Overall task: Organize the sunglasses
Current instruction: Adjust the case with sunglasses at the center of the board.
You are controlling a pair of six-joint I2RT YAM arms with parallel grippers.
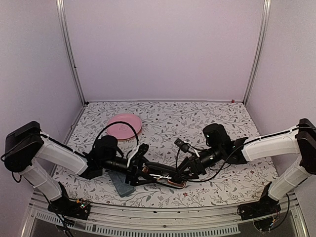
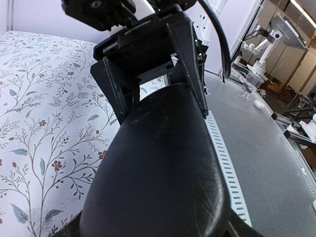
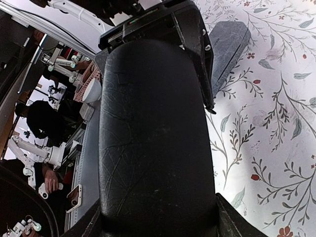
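A black oblong hard case [image 1: 160, 171] hangs level between my two grippers, low over the table near the front edge. My left gripper [image 1: 138, 167] is shut on its left end and my right gripper [image 1: 190, 168] on its right end. In the left wrist view the case [image 2: 158, 163] fills the frame, with the other gripper's fingers [image 2: 190, 64] clamped on the far end. The right wrist view shows the same from the other side [image 3: 153, 138]. A reddish-brown pair of sunglasses [image 1: 176, 184] lies in the open case. Whether a pale pair lies there too I cannot tell.
A grey-blue rectangular case [image 1: 121, 185] [image 3: 228, 44] lies on the floral cloth below my left gripper. A pink plate [image 1: 125, 125] sits at the back left. The table's metal front rail [image 2: 224, 158] runs close beside the case.
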